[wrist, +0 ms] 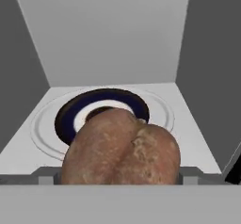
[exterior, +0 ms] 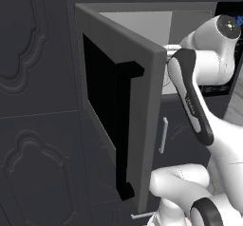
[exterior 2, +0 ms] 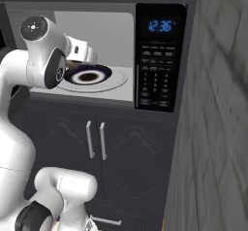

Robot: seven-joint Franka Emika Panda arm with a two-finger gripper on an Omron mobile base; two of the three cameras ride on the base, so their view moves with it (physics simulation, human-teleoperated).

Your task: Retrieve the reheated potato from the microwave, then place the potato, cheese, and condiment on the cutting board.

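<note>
The microwave (exterior 2: pixel 145 55) stands with its door (exterior: pixel 137 120) swung wide, and the arm reaches into the cavity, where a dark plate (exterior 2: pixel 89 74) with a white ring sits on the glass turntable (exterior 2: pixel 116 82). In the hand view the potato (wrist: pixel 122 148) looms large and brown right at the pincer (wrist: pixel 121 180), whose jaws stand wide on either side of it; that width looks like a grip on a broad thing, and the potato appears to be off the plate, but the contact itself is hidden by the potato, so a firm hold is a judgement, not a certainty. The main risk from here is the withdrawal: the potato is lumpy and rounded, so a hold across its bulge could let it roll or slip out and drop onto the turntable or over the sill. A second risk is clearance, since the wrist sits close to the open door's edge in the left base view, and a careless swing outward could knock the door or cavity wall and jar the potato loose. The cheese and cutting board are elsewhere.
</note>
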